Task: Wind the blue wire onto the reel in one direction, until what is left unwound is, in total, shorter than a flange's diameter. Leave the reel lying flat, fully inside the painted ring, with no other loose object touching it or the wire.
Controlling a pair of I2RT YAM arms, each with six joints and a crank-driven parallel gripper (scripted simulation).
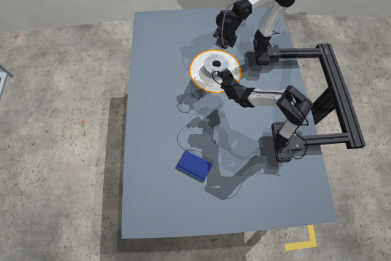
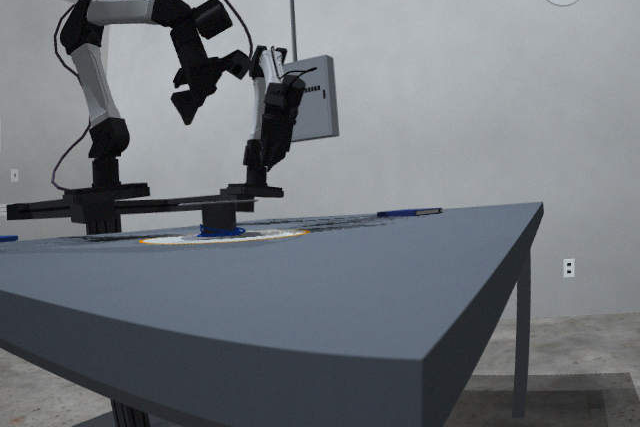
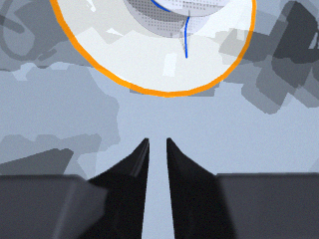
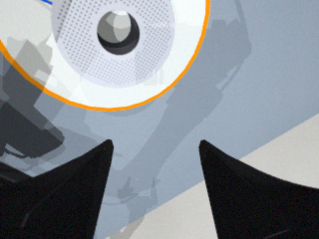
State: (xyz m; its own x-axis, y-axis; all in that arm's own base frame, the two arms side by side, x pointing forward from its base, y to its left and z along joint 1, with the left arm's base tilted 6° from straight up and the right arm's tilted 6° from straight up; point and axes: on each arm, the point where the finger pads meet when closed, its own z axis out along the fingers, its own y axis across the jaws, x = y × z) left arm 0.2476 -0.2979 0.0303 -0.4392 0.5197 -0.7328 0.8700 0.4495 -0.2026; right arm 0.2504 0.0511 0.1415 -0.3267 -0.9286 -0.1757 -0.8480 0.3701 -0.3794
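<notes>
The pale reel (image 1: 209, 61) (image 2: 218, 218) (image 3: 201, 7) (image 4: 152, 52) lies flat on one flange inside the orange painted ring (image 1: 190, 69) (image 2: 149, 242) (image 3: 168, 94) (image 4: 112, 109). Blue wire (image 2: 238, 231) (image 3: 185, 37) (image 4: 46, 1) loops low around the hub; a short free end sticks out past the flange in the left wrist view. My left gripper (image 2: 268, 167) (image 3: 158, 140) holds nothing, its fingers a narrow gap apart, above the table just outside the ring. My right gripper (image 4: 156, 142) is wide open and empty, high beside the reel. The hub's far side is hidden.
A blue book (image 1: 193, 164) (image 2: 403, 213) lies well away from the ring. The left forearm reaches over the ring's edge in the top view. The table's edge (image 4: 249, 156) shows beyond the right gripper. Both arm bases stand along one side of the table.
</notes>
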